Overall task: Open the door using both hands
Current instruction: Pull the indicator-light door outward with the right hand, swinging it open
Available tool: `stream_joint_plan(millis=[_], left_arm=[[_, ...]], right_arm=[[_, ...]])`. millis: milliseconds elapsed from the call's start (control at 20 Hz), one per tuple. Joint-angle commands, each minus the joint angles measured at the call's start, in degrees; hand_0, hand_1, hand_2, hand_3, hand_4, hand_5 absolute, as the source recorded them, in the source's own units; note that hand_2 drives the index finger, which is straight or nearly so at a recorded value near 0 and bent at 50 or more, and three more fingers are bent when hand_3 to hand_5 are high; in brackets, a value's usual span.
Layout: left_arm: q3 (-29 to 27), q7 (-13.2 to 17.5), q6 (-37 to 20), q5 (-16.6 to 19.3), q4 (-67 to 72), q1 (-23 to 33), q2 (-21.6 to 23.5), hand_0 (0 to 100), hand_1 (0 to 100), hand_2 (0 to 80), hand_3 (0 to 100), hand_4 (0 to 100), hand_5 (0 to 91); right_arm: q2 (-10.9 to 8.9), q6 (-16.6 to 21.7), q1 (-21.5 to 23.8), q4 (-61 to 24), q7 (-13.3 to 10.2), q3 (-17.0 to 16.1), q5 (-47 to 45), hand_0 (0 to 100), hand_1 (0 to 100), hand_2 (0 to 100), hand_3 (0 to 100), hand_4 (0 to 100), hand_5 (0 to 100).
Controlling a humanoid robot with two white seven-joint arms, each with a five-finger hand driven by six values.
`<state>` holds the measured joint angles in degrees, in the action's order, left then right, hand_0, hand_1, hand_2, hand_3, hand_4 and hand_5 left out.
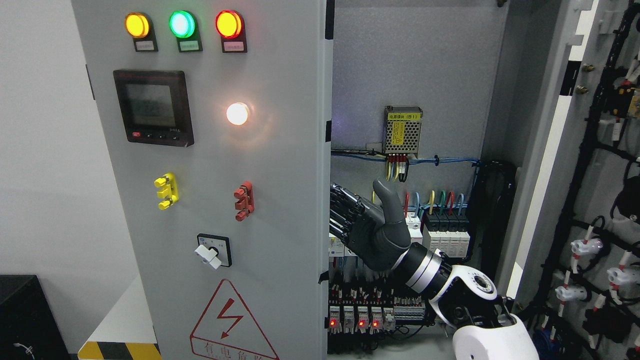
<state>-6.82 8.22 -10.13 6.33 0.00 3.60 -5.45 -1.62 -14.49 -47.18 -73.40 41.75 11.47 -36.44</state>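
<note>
Reaching up from the near right, right hand (367, 225) with fingers (342, 212) hooked behind the left door (280, 200) edge, right door (590, 175) already swung open; next, pulling it leftward, outward.

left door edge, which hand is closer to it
Right. The right hand reaches inside the cabinet with its fingers at the inner edge of the left door, thumb up. The left hand is not in view.
</note>
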Motion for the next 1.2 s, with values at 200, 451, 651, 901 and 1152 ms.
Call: stream_joint_plan(millis=[200,451,651,901,1152], left_arm=[[0.0,0.0,0.0,0.0,1.0,0.0,0.0,0,0,0.0,0,0,0.0],[0.0,0.0,0.0,0.0,1.0,0.0,0.0,0,0,0.0,0,0,0.0],[0.1,0.0,0.0,0.0,1.0,0.0,0.0,0,0,0.0,0,0,0.0],[0.0,0.0,0.0,0.0,1.1,0.0,0.0,0,0,0.0,0,0,0.0],[0.1,0.0,0.0,0.0,1.0,0.0,0.0,0,0,0.0,0,0,0.0]], right_arm=[[-0.93,-0.1,6.0,-8.3,0.4,5.1,-0.2,0,0,0,0,0,0],[-0.93,0.0,9.8,-12.5,0.3,10.7,-0.1,0,0,0,0,0,0],[-1.20,-0.1,11.9,-15.4,0.3,13.1,-0.1,0,0,0,0,0,0],[-1.20,0.0,12.6,-16.7,0.4,14.7,-0.1,0,0,0,0,0,0],[-1.29,0.3,13.9,-17.9,0.4,16.4,-0.1,0,0,0,0,0,0]])
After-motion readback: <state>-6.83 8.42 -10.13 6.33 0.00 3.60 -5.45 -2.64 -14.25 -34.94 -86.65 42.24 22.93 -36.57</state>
